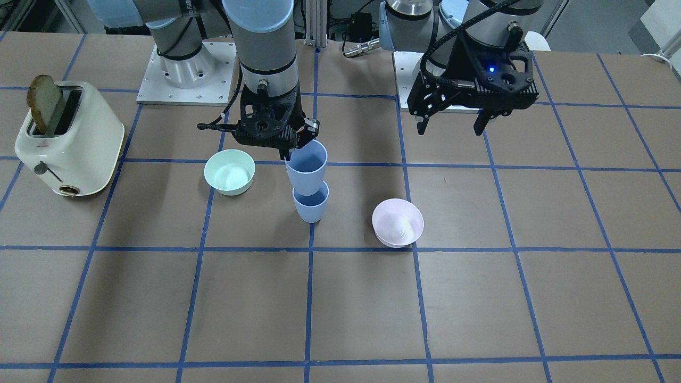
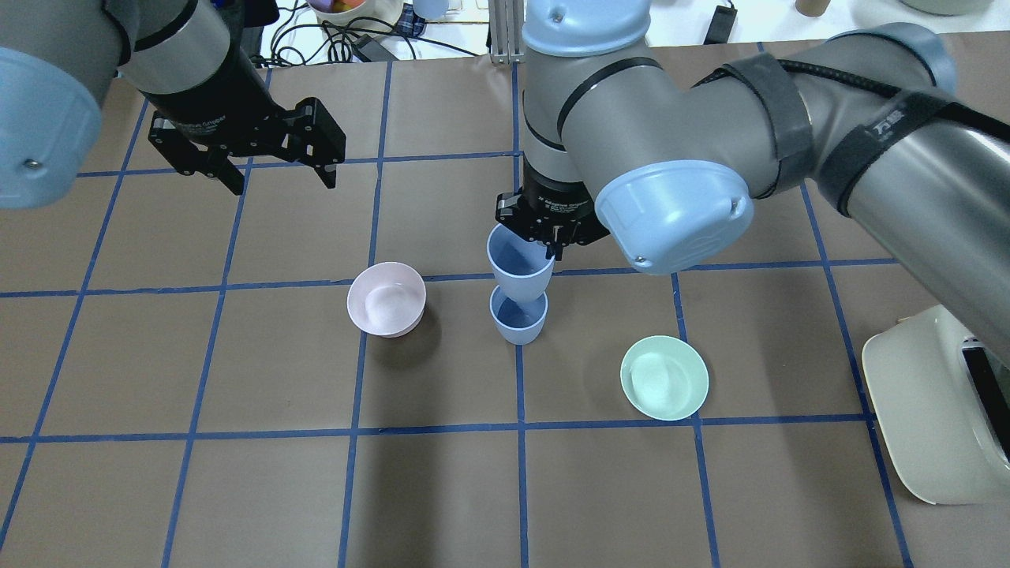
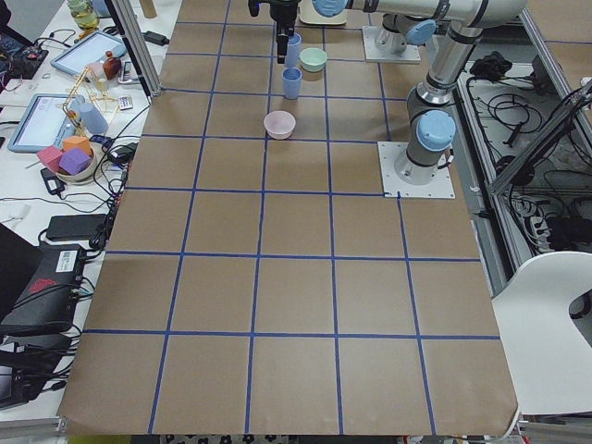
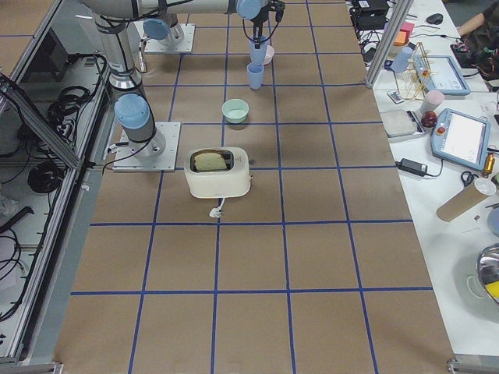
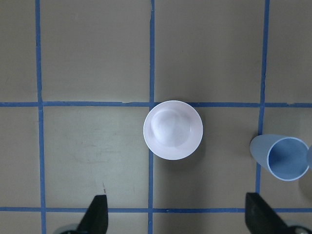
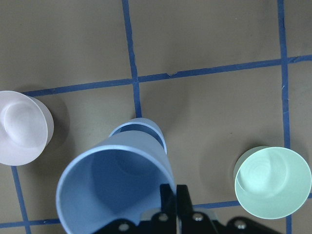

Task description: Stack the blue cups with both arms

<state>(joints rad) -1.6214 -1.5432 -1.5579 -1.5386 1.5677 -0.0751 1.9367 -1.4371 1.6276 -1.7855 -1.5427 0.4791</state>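
1. While the right gripper [image 2: 551,248] hung over the middle of the bench [image 1: 340,308], its fingers were pinched on the rim of the upper blue cup [image 1: 307,170], one finger inside the mouth and one outside.
2. That cup was in the air, mouth up and tilted a little. Its base was right at the mouth of the lower blue cup [image 1: 310,207]; whether it had gone inside could not be told.
3. The lower blue cup stood upright on a blue tape line [image 1: 308,298], about midway along the bench and nearer the robot's edge than the operators' edge.
4. The left gripper [image 1: 449,127] hovered above the bench with its jaws spread wide and nothing between them. It was well apart from the cups, toward the robot's left end.
5. A pale-pink bowl [image 1: 398,222] sat near the cups on the side of the robot's left end, a little closer to the operators' edge. It touched neither cup, and the left wrist view looked straight down on it.
6. A mint-green bowl [image 1: 230,171] sat near the cups on the opposite side, toward the robot's right end, also clear of them and just beside the right gripper's body in the front view.
7. A cream toaster [image 1: 69,143] stood farther toward the right end, well apart from the bowls, with a slice of bread [image 1: 45,103] sticking out of its slot.
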